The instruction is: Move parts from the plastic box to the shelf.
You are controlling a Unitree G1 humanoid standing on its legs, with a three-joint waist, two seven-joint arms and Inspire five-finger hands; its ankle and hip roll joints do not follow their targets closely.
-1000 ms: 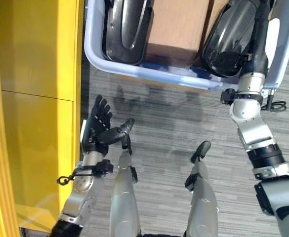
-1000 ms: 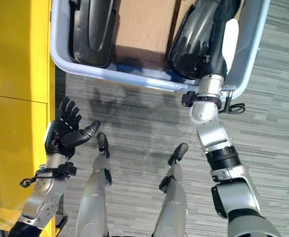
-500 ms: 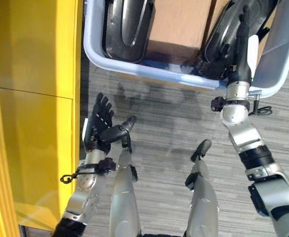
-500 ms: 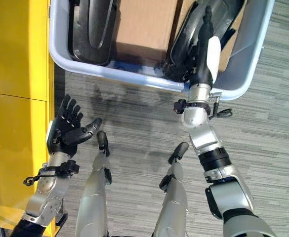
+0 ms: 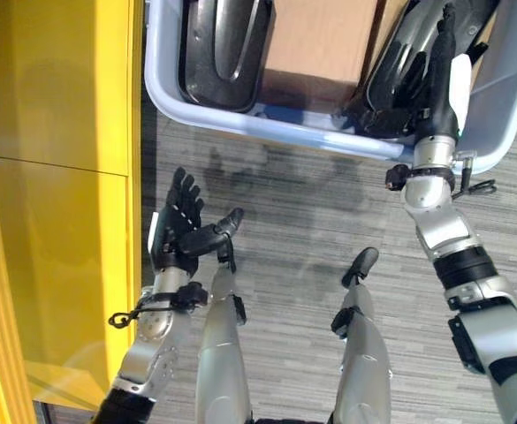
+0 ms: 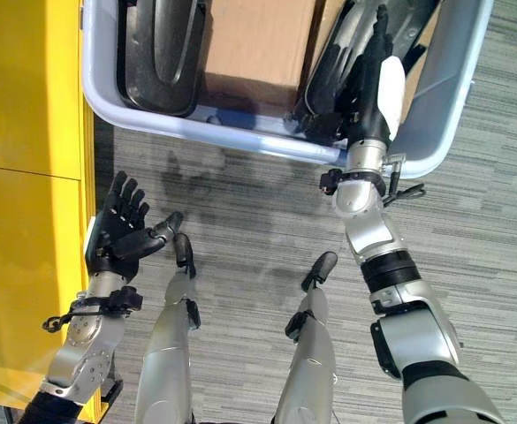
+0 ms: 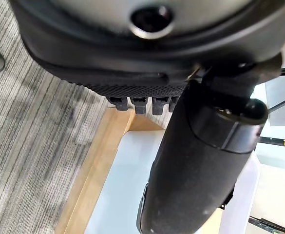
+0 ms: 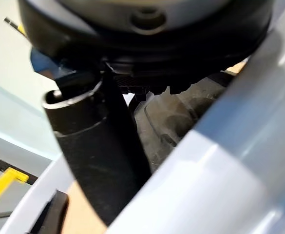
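Observation:
A pale blue plastic box stands on the carpet at the far side. It holds one black moulded part on its left and another black part on its right, with a brown cardboard piece between them. My right hand reaches over the box rim, its fingers spread out straight on the right part; the right wrist view shows that part past the palm. Down by the yellow shelf, my left hand hangs open and empty, palm facing inward.
The yellow shelf runs along the whole left side, close to the box's left corner. Grey striped carpet lies between the box and me.
My right hand's fingers, hidden against the right part a second ago, now lie spread over it. The wrist swung left, then slightly back right. The left hand has stayed put.

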